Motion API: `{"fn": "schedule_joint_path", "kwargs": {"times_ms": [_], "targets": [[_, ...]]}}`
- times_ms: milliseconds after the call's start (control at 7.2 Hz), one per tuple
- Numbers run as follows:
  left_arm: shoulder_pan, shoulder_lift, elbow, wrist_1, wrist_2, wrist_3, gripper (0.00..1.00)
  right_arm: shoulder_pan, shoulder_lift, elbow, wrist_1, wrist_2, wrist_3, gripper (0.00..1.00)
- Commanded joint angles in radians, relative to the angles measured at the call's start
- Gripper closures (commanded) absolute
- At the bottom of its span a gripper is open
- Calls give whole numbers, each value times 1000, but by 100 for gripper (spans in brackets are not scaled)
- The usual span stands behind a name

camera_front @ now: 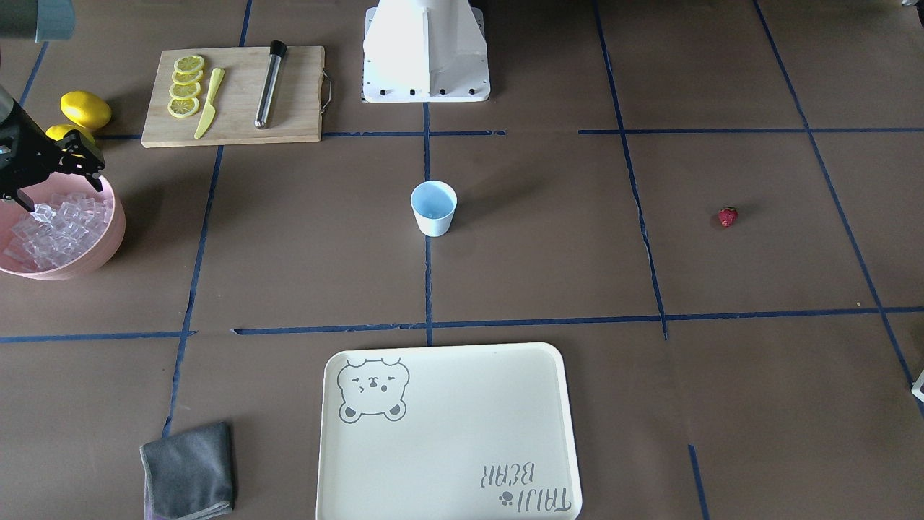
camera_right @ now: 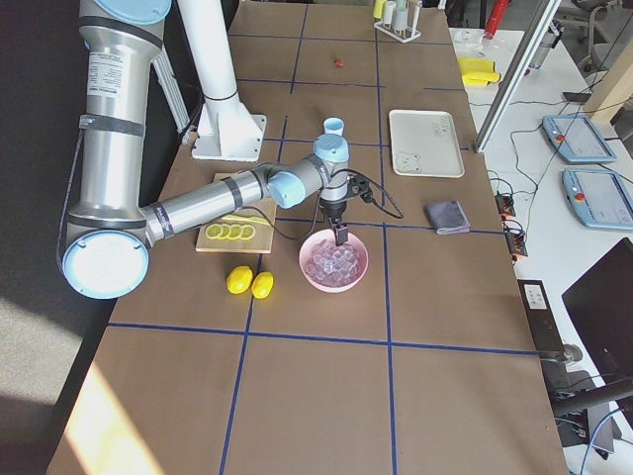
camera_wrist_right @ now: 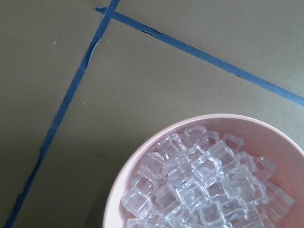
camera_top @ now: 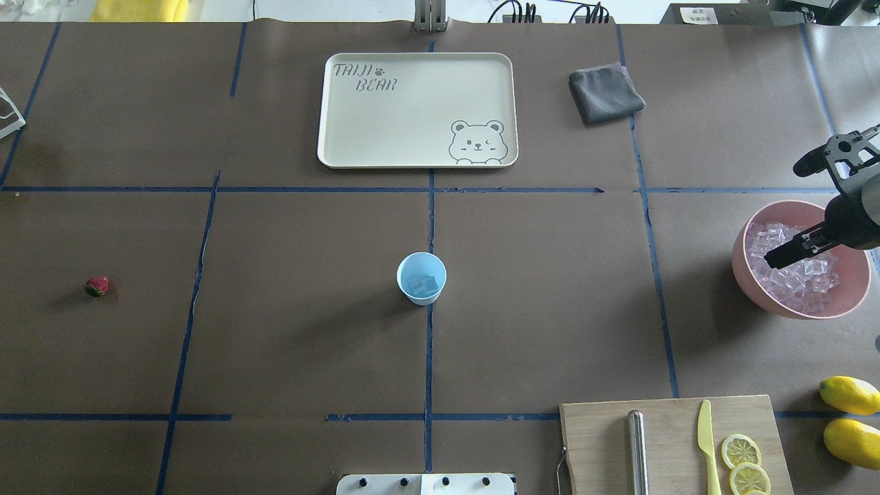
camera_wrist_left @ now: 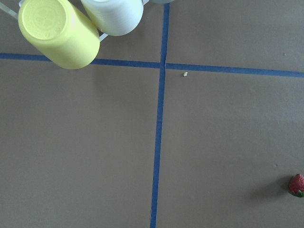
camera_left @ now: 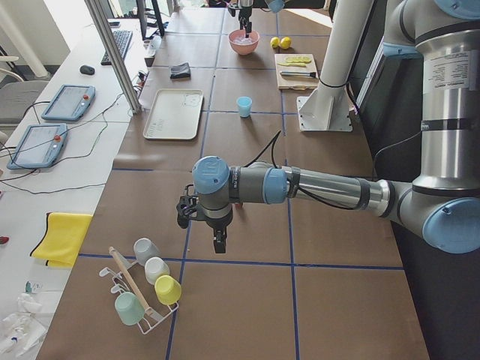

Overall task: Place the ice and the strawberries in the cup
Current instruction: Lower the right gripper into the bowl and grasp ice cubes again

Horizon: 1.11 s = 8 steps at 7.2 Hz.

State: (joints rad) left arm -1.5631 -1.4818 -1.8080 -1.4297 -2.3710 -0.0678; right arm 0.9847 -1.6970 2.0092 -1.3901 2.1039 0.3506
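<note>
The cup (camera_top: 421,278) stands mid-bench (camera_top: 275,330), with ice (camera_top: 421,284) lying in it; far of it lies the tray (camera_top: 417,110), a cloth (camera_top: 606,93) just to the tray's right; the strawberry (camera_top: 97,286) lies alone well to the left, level with the cup; well to the right sits the bowl (camera_top: 742,261), heaped with more ice; near of the bowl lie two lemons (camera_top: 850,395), side by side; left of them is the board (camera_top: 674,440), carrying a rod (camera_top: 638,450), a knife (camera_top: 707,440) and lemon slices (camera_top: 741,452), left to right; a rack (camera_left: 126,276) of tumblers (camera_left: 168,289) stands at the bench's left end, far side.
</note>
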Motion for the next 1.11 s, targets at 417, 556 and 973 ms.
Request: {"fn": "schedule_joint_path", "kwargs": {"times_ms": [417,556,973], "targets": [[0,0,-16,3,-1,-3,0,15,5,-107,2,5,-12,1],[0,0,-17,2,-1,-3,0,15,5,-116,2,5,-12,2],[2,0,-31,6,-1,-14,0,15,-3,-122,-6,5,-12,15]]}}
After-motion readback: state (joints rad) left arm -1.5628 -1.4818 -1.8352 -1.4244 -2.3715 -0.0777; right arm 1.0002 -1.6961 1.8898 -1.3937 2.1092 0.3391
